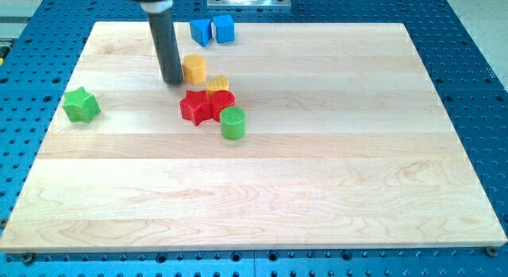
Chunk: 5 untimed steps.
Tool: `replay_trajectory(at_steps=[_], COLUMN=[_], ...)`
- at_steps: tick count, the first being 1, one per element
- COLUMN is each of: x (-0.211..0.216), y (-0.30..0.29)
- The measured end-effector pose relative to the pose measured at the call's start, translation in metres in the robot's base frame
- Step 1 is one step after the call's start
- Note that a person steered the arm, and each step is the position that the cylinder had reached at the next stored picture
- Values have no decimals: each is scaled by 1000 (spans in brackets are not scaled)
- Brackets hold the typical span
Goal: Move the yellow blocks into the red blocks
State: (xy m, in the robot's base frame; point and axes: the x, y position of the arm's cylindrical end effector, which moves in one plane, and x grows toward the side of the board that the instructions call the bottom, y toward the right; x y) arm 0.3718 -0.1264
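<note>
My tip (172, 80) rests on the board just left of a yellow block (194, 69), close to it or touching; I cannot tell which. A second, smaller yellow block (218, 83) lies to its lower right, against the top of a red block (223, 101). A red star-shaped block (194, 107) sits touching that red block on its left. The first yellow block stands a little above the red star, apart from it.
A green cylinder (232, 123) touches the red blocks at their lower right. A green star block (81, 105) lies at the board's left. Two blue blocks (200, 31) (225, 28) sit at the top edge. The wooden board (317, 174) lies on a blue perforated table.
</note>
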Motion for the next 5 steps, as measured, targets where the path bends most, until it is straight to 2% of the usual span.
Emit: replay_trajectory(at_steps=[1, 2, 3, 4, 5], x=[-19, -77, -82, -3, 10], y=[-2, -18, 2, 21, -5])
